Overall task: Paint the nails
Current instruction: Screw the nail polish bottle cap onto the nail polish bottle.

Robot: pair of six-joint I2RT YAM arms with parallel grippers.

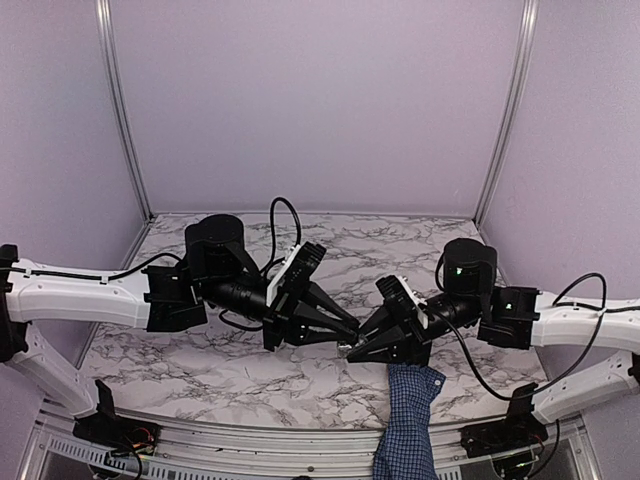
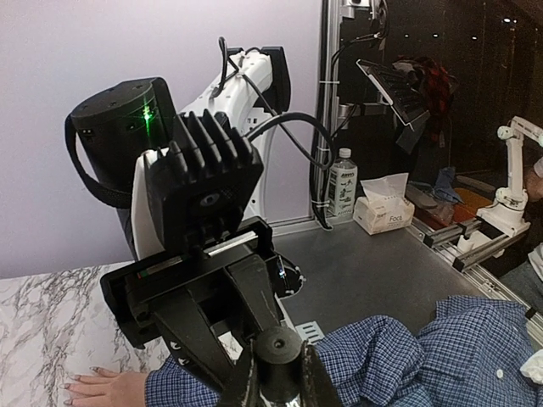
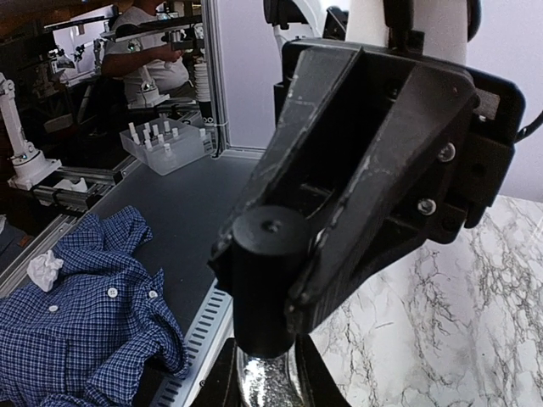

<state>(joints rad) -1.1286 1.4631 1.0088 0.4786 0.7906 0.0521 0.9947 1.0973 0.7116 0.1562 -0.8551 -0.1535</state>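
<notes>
A black cap [image 2: 278, 346] is seen closest in the left wrist view, clamped between the fingers of the left gripper [image 2: 280, 383]. In the right wrist view the same cap is seen from the other side, seated on a glittery grey bottle [image 3: 265, 373], which is grasped by the right gripper [image 3: 267, 394]. From above, the two black claws are shown meeting tip to tip over the marble table [image 1: 200, 360], and only a small glint of the bottle is seen.

The nails [image 2: 70, 387] are shown only in the left wrist view, at its lower left corner: a pale hand [image 2: 106, 388] lies flat on the marble, fingers spread. From above, the hand is covered by the right claw, and only the blue checked sleeve [image 1: 410, 420] is seen.

Beyond the table, a water bottle [image 2: 342, 182] and a tissue box [image 2: 383, 212] are seen; the box print appears to read "Foc", and the bottle label is too small to read.
</notes>
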